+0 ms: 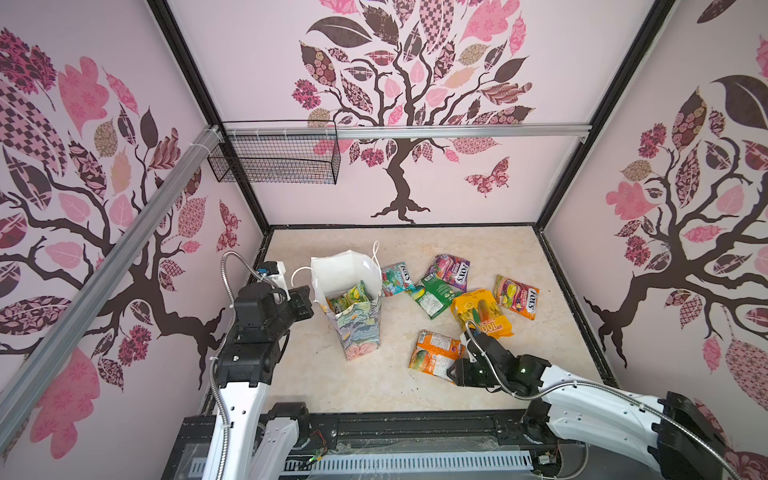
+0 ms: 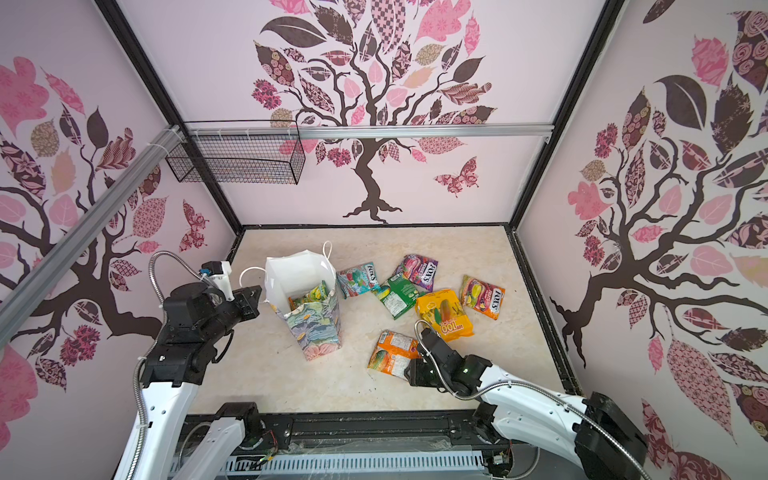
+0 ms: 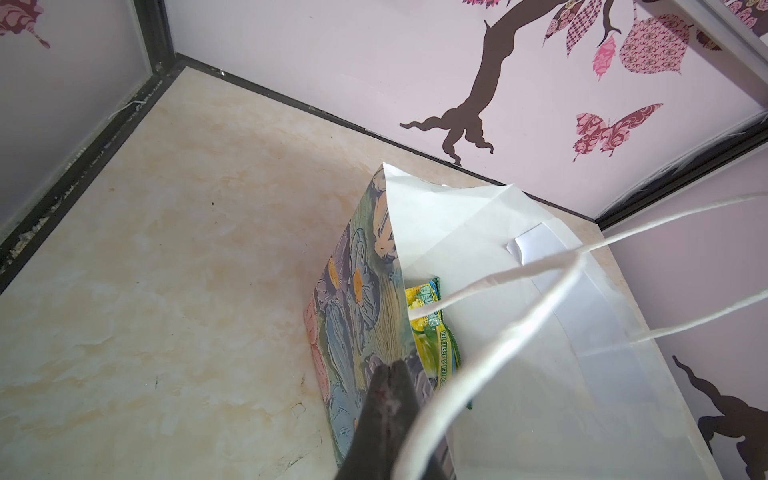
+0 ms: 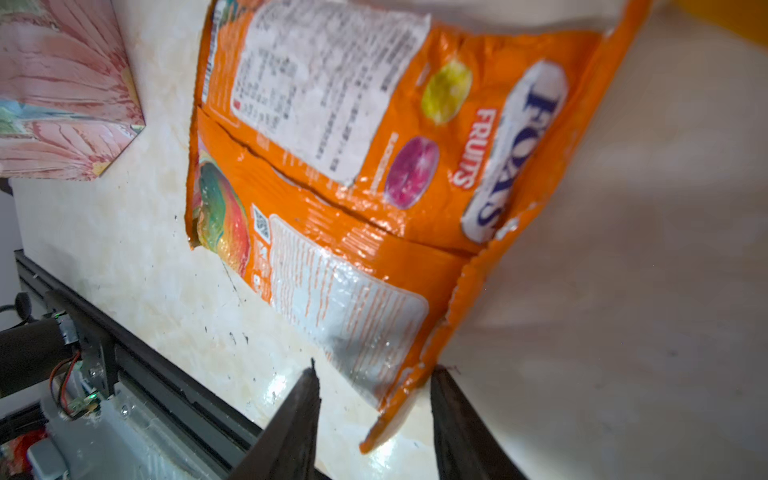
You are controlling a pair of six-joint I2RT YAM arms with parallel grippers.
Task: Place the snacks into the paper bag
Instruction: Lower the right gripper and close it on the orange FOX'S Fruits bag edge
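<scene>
Risk: right tool [image 4: 376, 374], jaws half open astride a corner of the orange pouch [image 4: 332, 166] flat on the tabletop [image 1: 332, 386] beside the upright paper bag [image 1: 357, 328], may catch only glossy seam and slip; left tool [image 3: 390, 374], shut on the bag's handle, could tip it.

This is a robot test cell in a lab, not a home. It is a small box of black frame posts [image 1: 185, 62] and panel walls [image 1: 540, 187] papered with a pink tree print. A bare aluminium rail [image 1: 457, 132] crosses the back with a wire basket [image 1: 274, 160] hung on it. Two white robot arms [image 1: 237, 415] rise from a slotted base [image 1: 415, 463] with loose wiring, at the edge of a marble-look counter [image 1: 332, 386].
</scene>
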